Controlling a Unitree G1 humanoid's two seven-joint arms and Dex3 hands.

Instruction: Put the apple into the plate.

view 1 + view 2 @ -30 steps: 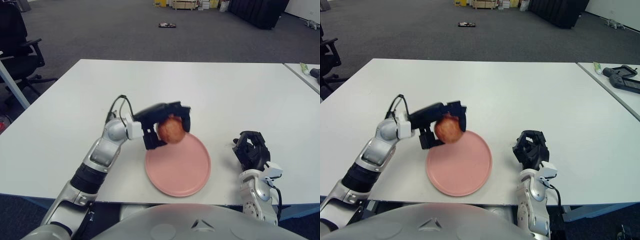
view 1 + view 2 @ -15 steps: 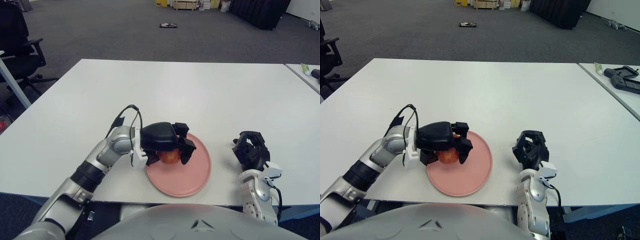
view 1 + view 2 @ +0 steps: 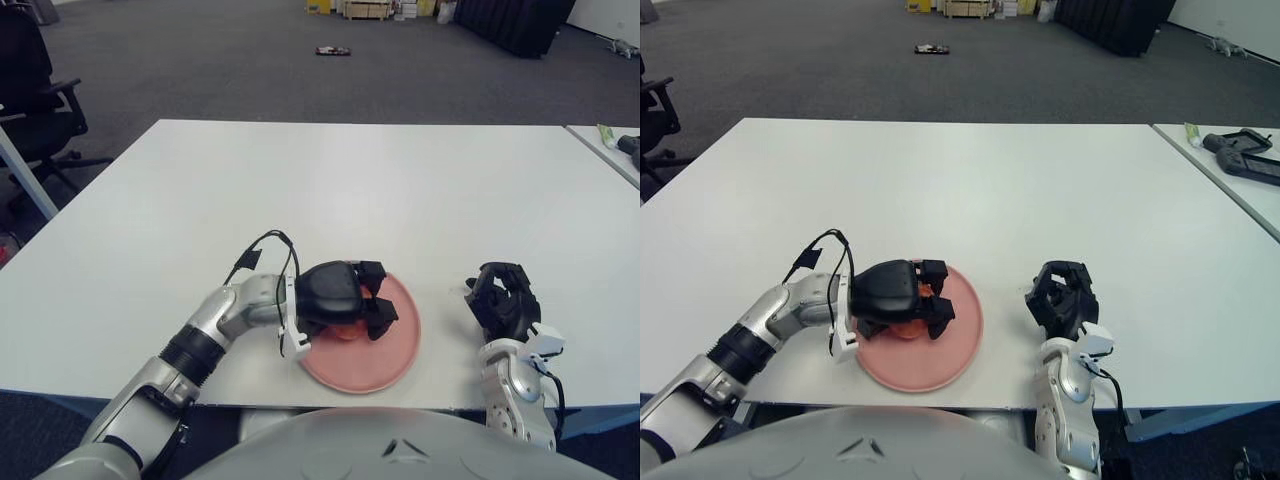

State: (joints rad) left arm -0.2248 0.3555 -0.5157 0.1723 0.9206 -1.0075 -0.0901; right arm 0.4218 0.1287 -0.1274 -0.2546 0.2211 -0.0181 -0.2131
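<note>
white table (image 3: 330,190) fills the middle of both views, with dark grey carpet beyond its far edge.

apple (image 3: 345,328): only a small orange-red patch shows, low over the left half of the plate (image 3: 395,345). it sits under the palm of the left hand (image 3: 345,300). whether it touches the plate surface cannot be told, as the hand covers most of it.

left hand: positioned over the left part of the plate, palm down, fingers (image 3: 380,318) curled around and over the apple, clamped on it. the forearm runs from the plate's left rim back toward the near left table edge. a thin black cable loops up from the wrist, just left of the plate.

plate: pink, round, lying flat near the front edge of the table. its right half is bare.

right hand (image 3: 503,300): idle, showing right of the plate and well apart from it, near the front table edge. its fingers are curled together and hold nothing.

further out from the plate: a black office chair (image 3: 35,85) stands off the table's far left corner. a second table edge at far right carries a dark device (image 3: 1245,160) and a small pale green item (image 3: 1193,131). a small dark object (image 3: 334,50) lies on the carpet well beyond the table.
</note>
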